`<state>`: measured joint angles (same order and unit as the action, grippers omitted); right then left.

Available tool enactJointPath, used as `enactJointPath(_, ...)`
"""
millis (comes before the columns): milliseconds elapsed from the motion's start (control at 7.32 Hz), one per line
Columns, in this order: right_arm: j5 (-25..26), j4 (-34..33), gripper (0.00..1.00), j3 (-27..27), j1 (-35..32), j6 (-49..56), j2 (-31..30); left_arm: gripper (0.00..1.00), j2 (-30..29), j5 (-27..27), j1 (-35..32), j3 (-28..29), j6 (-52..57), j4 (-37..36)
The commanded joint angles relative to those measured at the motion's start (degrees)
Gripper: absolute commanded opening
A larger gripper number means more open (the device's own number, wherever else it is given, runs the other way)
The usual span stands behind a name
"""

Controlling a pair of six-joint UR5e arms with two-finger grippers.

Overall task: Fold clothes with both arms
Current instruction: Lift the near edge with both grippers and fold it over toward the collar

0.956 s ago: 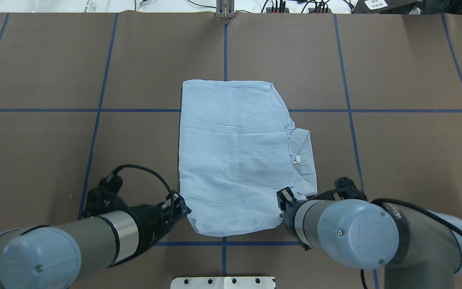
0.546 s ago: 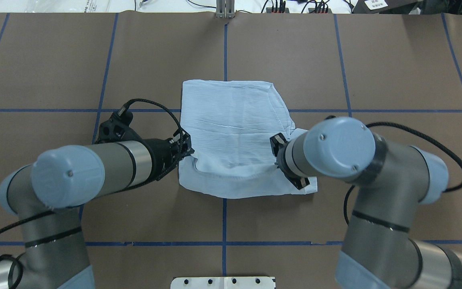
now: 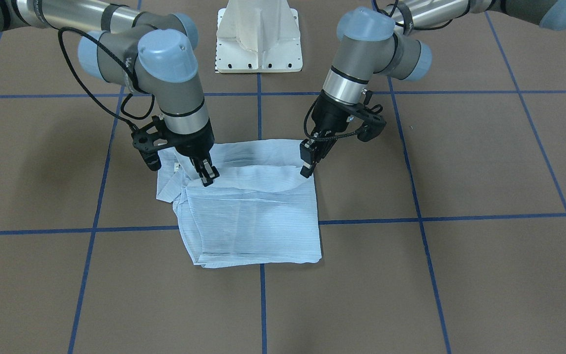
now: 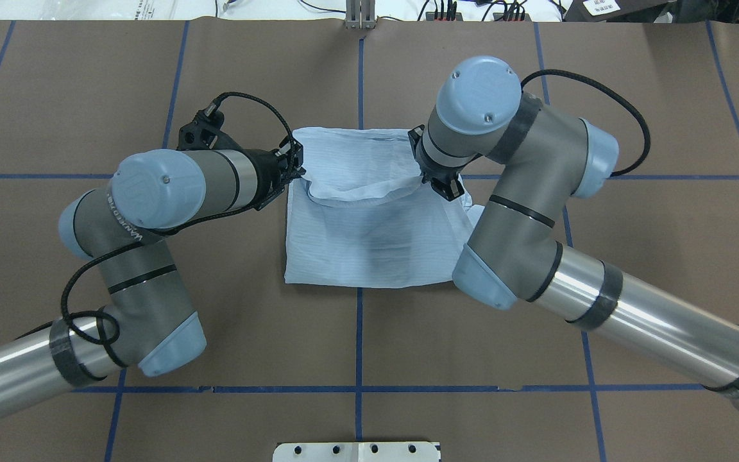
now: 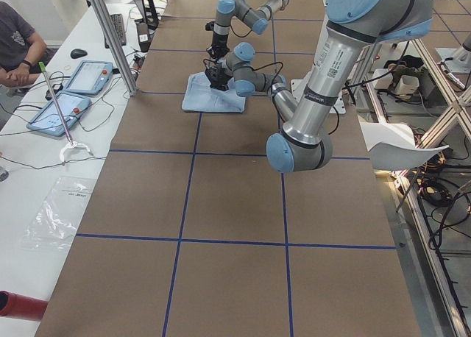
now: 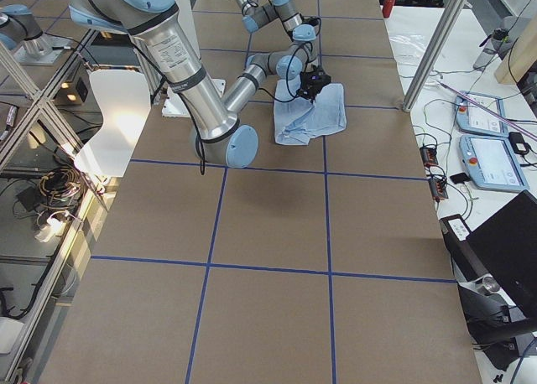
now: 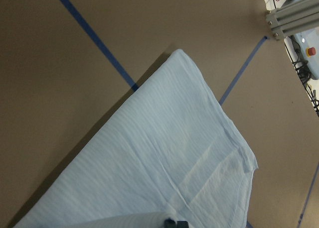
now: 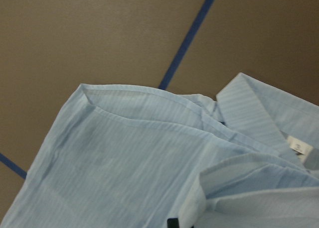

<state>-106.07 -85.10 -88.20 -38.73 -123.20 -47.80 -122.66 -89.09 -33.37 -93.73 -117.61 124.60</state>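
Both arms have swung out from the base (image 4: 356,451). A second ago the two grippers were at the shirt's (image 4: 369,244) edge nearest the base. Half a second ago they were over its middle, and now they are past it, still well short of its far edge. The hem they took came with them, so the half nearest the base lies doubled over the far half.

The left gripper (image 3: 306,167) is clenched on one corner of that raised hem and the right gripper (image 3: 208,177) on the other. The cloth sags in a shallow curve between them, just above the layer below. In my judgement this fold is nearly done: the hem only needs carrying on to the far edge, lowering and letting go.

The shirt lies on the tabletop (image 4: 247,333), straight out from the base and astride the blue centre line. Its long axis ran away from the base before. With the fold the bundle is about as wide as it is deep, perhaps a little wider. The new crease faces the base and runs across it.

The collar (image 8: 249,108), with its white tag (image 8: 299,146), sticks out on the robot's right side of the bundle, under the right arm.
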Motion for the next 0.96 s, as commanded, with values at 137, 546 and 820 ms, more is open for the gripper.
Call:
enactJointPath(137,-2.5,6.8,0.0,17.9,-3.1,6.2,8.7,0.0,-6.9,-1.1,-3.9,14.9,2.9,7.9)
enactJointPath(546,-2.3,13.0,0.0,22.9,-3.3,7.9,8.6,0.0,-8.0,-1.1,-4.9,23.4,6.8,14.4)
enactJointPath(820,-1.9,14.3,1.0,23.5,-3.5,10.4,8.6,0.35,-8.0,-1.1,-5.1,24.7,7.3,14.6)
